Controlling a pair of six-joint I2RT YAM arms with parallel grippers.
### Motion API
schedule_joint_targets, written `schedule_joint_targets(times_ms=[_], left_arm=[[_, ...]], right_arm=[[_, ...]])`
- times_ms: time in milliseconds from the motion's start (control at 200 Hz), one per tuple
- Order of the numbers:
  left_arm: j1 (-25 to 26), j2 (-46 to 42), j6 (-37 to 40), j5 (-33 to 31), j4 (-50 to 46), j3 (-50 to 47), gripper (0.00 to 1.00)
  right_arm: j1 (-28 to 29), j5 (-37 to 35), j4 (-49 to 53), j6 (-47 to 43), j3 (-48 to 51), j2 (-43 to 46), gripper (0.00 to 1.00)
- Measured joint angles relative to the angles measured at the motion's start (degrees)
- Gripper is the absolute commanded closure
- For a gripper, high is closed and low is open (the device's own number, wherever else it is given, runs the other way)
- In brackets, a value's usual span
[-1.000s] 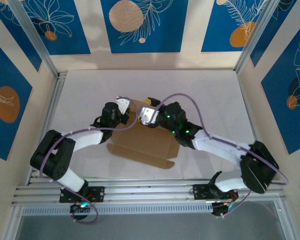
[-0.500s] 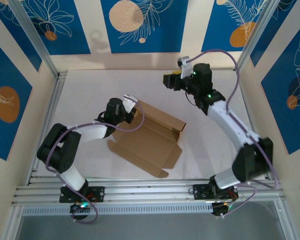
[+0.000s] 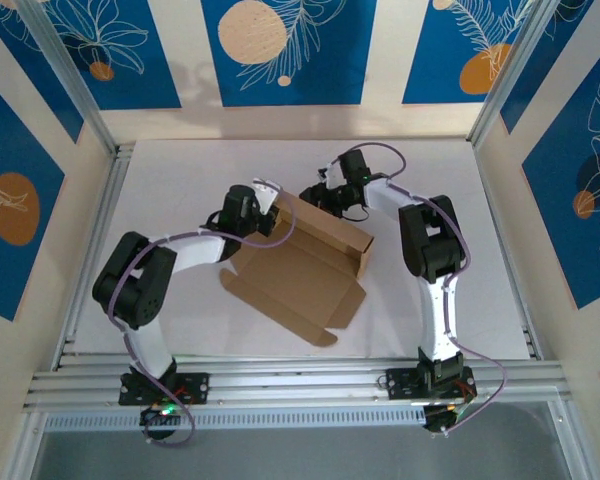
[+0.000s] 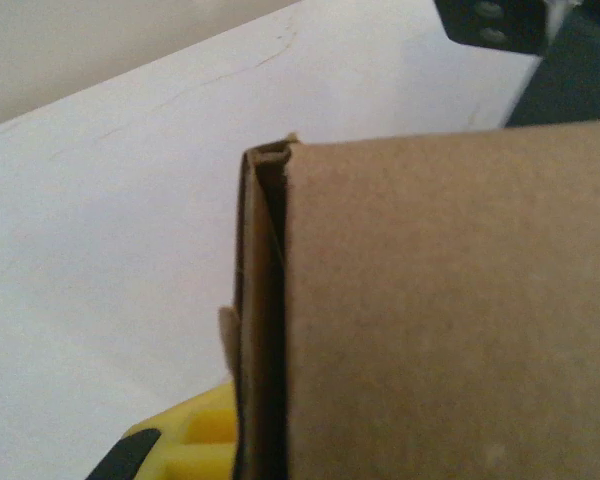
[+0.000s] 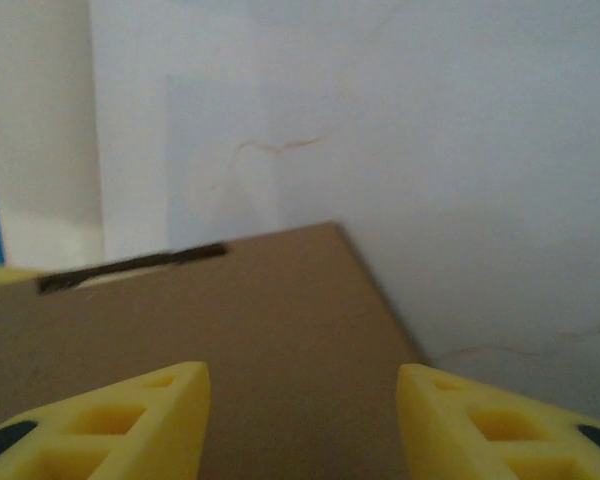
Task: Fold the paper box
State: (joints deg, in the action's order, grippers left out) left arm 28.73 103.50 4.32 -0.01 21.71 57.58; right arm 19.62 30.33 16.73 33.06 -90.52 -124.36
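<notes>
The brown paper box (image 3: 300, 265) lies in the middle of the smooth white worktop (image 3: 180, 180). It is plain cardboard. The front part lies flat with small flaps, and the back wall stands up like a long block. The left hand (image 3: 268, 205) is pinched tight on the left end of that wall. The right hand (image 3: 325, 195) is just behind the wall, its chunky yellow fingers (image 5: 120, 415) apart over the cardboard.

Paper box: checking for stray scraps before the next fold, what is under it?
The paper box lies on the white table, which shows around it; the patch beneath the cardboard is covered.
</notes>
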Motion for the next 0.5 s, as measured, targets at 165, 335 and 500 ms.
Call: schedule_joint_targets(times_ms=[165,335,500], left_arm=[[1.2,1.6,-2.5,-5.7,-5.2,4.1,1.00],[2.5,2.0,-4.9,-10.0,-6.3,5.0,0.88],[2.6,2.1,-6.3,-10.5,-5.4,4.3,0.75]], right_arm=[[0.1,0.1,-5.4,3.7,1.0,0.0,0.48],[0.1,1.2,-9.2,6.3,2.5,0.0,0.48],[0.1,3.2,-12.3,8.0,4.2,0.0,0.48]])
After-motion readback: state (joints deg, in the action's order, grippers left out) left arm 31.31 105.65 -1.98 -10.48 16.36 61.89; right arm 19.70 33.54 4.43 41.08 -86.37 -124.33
